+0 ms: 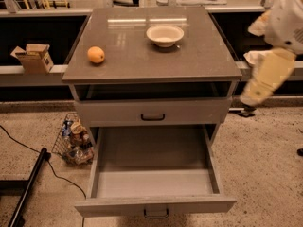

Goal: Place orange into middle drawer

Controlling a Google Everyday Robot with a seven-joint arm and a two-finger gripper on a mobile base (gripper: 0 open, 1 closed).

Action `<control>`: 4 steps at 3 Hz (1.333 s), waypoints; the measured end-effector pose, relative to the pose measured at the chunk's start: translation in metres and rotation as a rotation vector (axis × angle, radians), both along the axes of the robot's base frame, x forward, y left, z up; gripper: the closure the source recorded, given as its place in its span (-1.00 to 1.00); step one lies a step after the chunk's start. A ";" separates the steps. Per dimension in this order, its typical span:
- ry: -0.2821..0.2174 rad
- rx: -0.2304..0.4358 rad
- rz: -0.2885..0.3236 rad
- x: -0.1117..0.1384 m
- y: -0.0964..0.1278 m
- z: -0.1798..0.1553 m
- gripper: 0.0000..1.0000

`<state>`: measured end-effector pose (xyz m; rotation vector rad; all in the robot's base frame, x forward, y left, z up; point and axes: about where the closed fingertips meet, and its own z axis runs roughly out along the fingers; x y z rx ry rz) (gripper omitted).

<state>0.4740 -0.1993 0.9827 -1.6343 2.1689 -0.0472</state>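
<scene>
So right now the tool point(248, 100) hangs off the right side of the cabinet, above the level of the tabletop point(203, 63) and just outside its corner. I can't tell whether it's wide or narrow from here, but it isn't holding anything.

The orange point(96, 55) sits on the far side of the tabletop from the tool, close to the edge away from it. The middle drawer point(152, 183) is pulled right out, lower than the tool and toward me from it, with nothing inside.

What worries me:
- The orange is round and near that far edge. I reckon a sloppy approach from the tool's side would just roll it off the tabletop.
- Coming down from where it is, the tool could clip the tabletop corner right beside it.
- The drawer looks shallow, so letting go too high might bounce the fruit back out.

Other stuff: a white bowl point(164, 34) sits on the tabletop roughly between the tool and the orange, a bit further back, so a straight sweep across passes close to it. The upper drawer front point(152, 111) is closed. On the floor beyond the cabinet from the tool is a wire basket point(73, 140), and up on a ledge is a cardboard box point(33, 56), both out of the way.
</scene>
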 end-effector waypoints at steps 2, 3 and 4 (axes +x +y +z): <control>-0.085 0.316 -0.091 0.107 0.056 0.006 -1.00; -0.085 0.315 -0.091 0.106 0.056 0.006 -1.00; -0.085 0.311 -0.086 0.120 0.068 -0.008 -1.00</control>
